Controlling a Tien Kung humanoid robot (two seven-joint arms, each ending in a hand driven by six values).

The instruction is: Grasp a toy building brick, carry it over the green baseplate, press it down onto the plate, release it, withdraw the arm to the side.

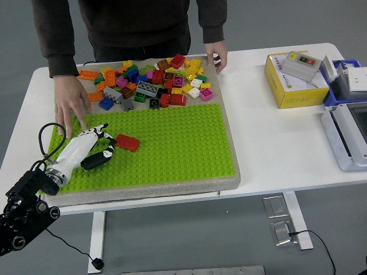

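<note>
Brick (127,142) sits free — left hand (92,146) beside, fingers loose.

The person (129,23) is cut off at twelve o'clock; the grey tray (347,137) at three o'clock.

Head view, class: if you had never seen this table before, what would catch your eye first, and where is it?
The big green baseplate covers the table's left half, with one red brick sitting alone on its left part. Behind it lies a bright heap of bricks, and a person's hand rests at the plate's far left corner. The white left robot hand lies open just left of the red brick, not holding it.
</note>
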